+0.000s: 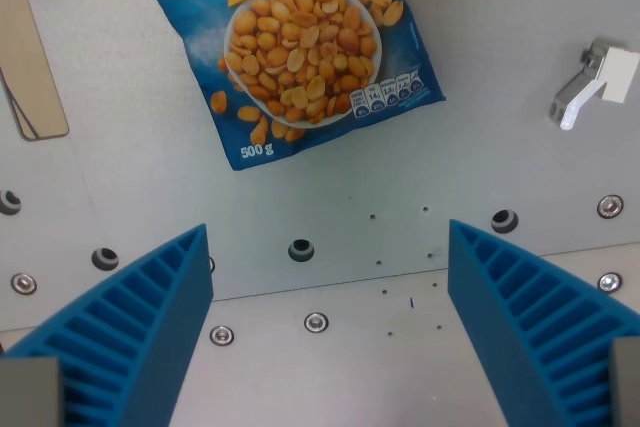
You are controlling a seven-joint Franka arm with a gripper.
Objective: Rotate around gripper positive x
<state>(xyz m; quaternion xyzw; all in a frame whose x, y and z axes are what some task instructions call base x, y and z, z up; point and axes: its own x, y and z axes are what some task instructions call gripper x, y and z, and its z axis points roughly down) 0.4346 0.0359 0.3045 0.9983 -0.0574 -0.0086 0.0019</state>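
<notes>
My gripper (330, 277) is open and empty, its two blue ribbed fingers (140, 322) standing wide apart at the bottom of the wrist view, above a grey metal table (330, 187). A blue bag of salted peanuts (295, 42), marked 500 g, lies flat on the table at the top centre, tilted, well beyond the fingertips and not touched by them. Its upper part is cut off by the picture's top edge.
A thin wooden board (28, 57) lies at the wrist view's left edge. A small white plastic bracket (592, 82) sits at the wrist view's right. Bolts and holes (301, 249) dot the table plate between the fingers.
</notes>
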